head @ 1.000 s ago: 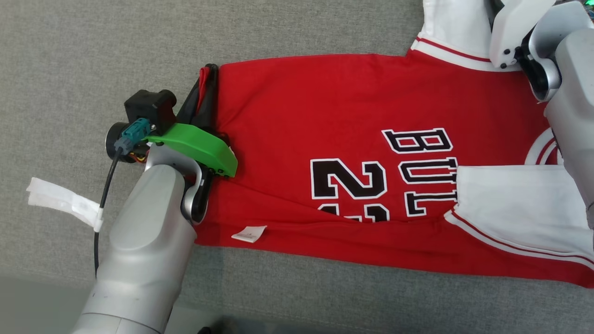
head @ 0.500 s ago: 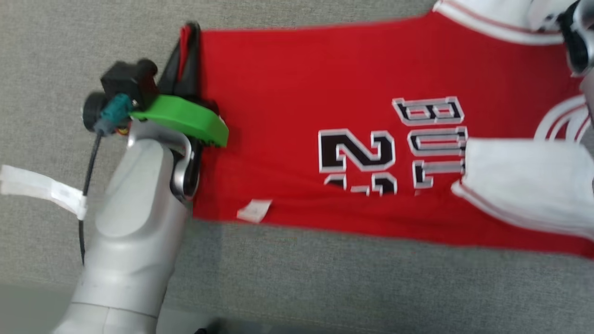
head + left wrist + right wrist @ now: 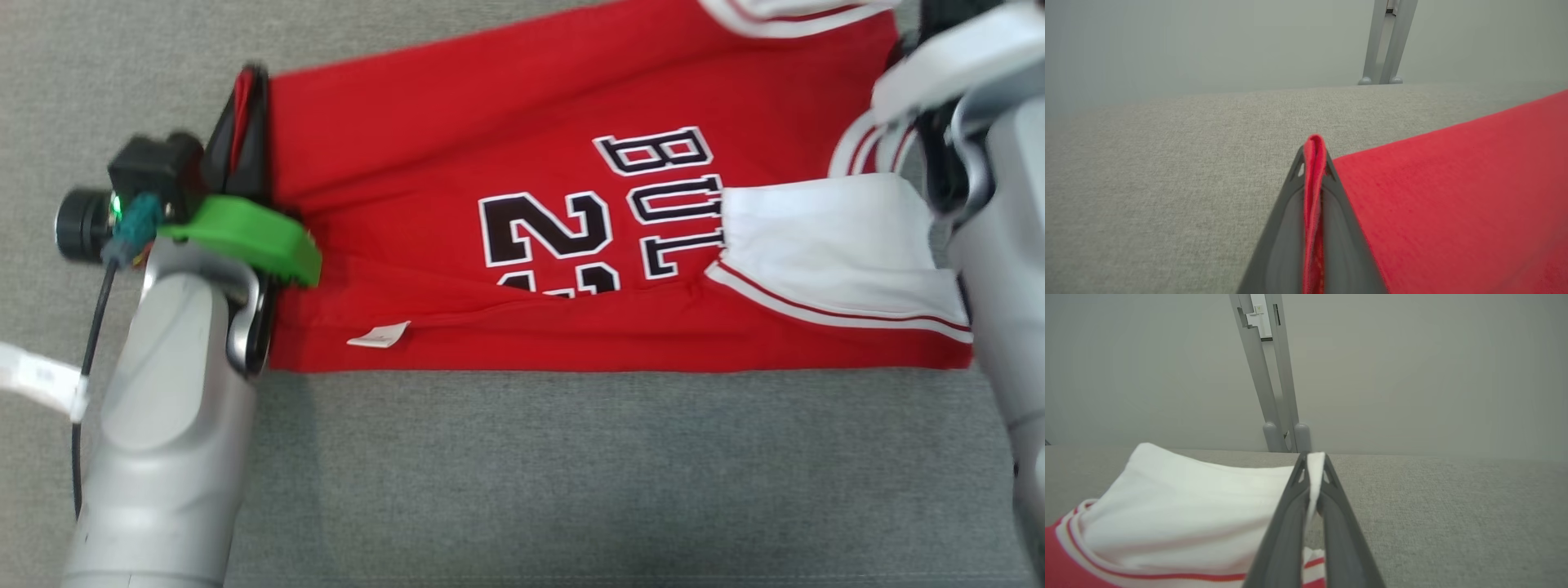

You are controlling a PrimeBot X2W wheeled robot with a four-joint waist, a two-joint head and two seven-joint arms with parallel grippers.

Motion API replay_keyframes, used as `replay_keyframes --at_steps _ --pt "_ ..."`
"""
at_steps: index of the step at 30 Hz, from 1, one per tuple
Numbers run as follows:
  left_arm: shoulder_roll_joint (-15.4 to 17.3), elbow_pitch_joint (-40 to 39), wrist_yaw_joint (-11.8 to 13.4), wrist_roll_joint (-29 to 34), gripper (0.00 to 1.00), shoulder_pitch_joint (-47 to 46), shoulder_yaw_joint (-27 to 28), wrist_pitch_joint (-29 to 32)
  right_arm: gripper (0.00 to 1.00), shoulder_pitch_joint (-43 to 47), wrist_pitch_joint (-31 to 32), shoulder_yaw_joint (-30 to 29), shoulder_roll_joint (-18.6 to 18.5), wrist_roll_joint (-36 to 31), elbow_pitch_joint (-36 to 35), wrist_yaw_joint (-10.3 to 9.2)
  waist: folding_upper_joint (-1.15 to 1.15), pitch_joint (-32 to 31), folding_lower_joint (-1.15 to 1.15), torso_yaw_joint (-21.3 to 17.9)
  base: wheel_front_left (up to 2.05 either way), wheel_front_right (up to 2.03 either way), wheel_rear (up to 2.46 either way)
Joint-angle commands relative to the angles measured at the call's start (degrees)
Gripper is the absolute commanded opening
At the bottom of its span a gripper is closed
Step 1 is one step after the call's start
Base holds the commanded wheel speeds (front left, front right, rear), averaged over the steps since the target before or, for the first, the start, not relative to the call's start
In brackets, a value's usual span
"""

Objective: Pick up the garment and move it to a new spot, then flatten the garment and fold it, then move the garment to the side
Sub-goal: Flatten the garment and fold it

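Note:
The garment [image 3: 457,155] is a red jersey with white sleeves and black lettering, stretched across a grey fabric surface in the head view. My left gripper [image 3: 245,86] is shut on its red hem corner at the left. In the left wrist view the left gripper [image 3: 1314,157] pinches a fold of the red cloth [image 3: 1453,196] between its dark fingers. At the upper right of the head view my right gripper's fingers reach out of view past the top edge. The right wrist view has the right gripper [image 3: 1314,461] shut on white sleeve cloth [image 3: 1180,506].
The grey fabric surface [image 3: 571,474] runs wide in front of the jersey. A white tag [image 3: 377,335] lies on the red cloth near the front edge. A white strap [image 3: 37,377] hangs off my left arm's cable. A pale metal post [image 3: 1274,384] stands behind the surface.
The right gripper has shut on the white sleeve cloth. Both arms have pulled the jersey, which now lies tauter and tilted. The head camera has shifted too.

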Motion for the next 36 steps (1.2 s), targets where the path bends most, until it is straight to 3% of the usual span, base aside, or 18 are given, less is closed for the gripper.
replay_keyframes --at_steps 1,8,19,20,21,22,23,24,32,36 --pt "1.20 -0.16 -0.30 1.03 0.00 2.21 0.92 0.03 0.00 4.04 -0.13 0.18 0.06 1.69 -2.82 -0.11 0.00 -2.86 -0.01 -3.17 0.00 0.00 0.00" --pt "1.88 -2.22 0.65 3.98 0.00 11.78 3.56 0.03 0.00 20.01 -0.15 2.93 0.23 10.22 -13.38 -0.11 0.00 -5.78 -0.01 -6.06 0.00 0.00 0.00" --pt "-2.01 -7.62 0.23 4.83 0.00 24.40 8.27 0.03 0.00 36.21 -0.16 1.39 2.72 14.11 -19.77 -0.11 0.00 -11.61 -0.01 -5.86 0.00 0.00 0.00" --pt "-2.15 -7.58 0.19 4.97 0.29 25.14 8.70 0.03 0.00 37.05 -0.16 1.26 2.99 14.00 -19.97 -0.11 0.00 -12.19 -0.01 -5.87 0.00 0.00 0.00" --pt "-2.24 -7.36 0.39 4.85 0.46 25.66 9.26 0.03 0.00 37.59 -0.16 1.09 3.17 13.79 -20.08 -0.11 0.00 -12.67 -0.01 -5.89 0.00 0.00 0.00" --pt "-2.45 -7.07 0.66 4.36 1.00 26.19 10.01 0.03 0.00 38.13 -0.16 0.85 3.24 13.27 -20.01 -0.11 0.00 -13.21 -0.01 -5.88 0.00 0.00 0.00" --pt "-2.70 -7.07 0.88 4.50 1.00 26.57 10.46 0.03 0.25 38.59 -0.16 0.68 3.42 13.05 -19.82 -0.11 0.00 -13.71 -0.01 -5.86 0.00 0.00 0.00" --pt "-2.99 -7.22 1.22 4.52 1.00 27.05 11.06 0.03 1.00 38.97 -0.13 0.41 3.64 12.82 -19.49 -0.11 0.00 -14.17 -0.01 -5.78 0.00 0.00 0.00" --pt "-4.15 -10.61 3.75 3.58 1.00 31.74 13.61 0.03 1.00 39.60 0.47 -1.05 4.44 10.41 -17.33 -0.11 0.00 -17.08 -0.01 -3.44 0.00 0.00 0.00" --pt "-4.34 -12.16 4.42 1.81 1.00 34.56 11.23 0.03 1.00 40.15 0.70 -2.05 5.04 9.81 -15.05 -0.11 0.00 -18.34 -0.01 -1.28 0.00 0.00 0.00"
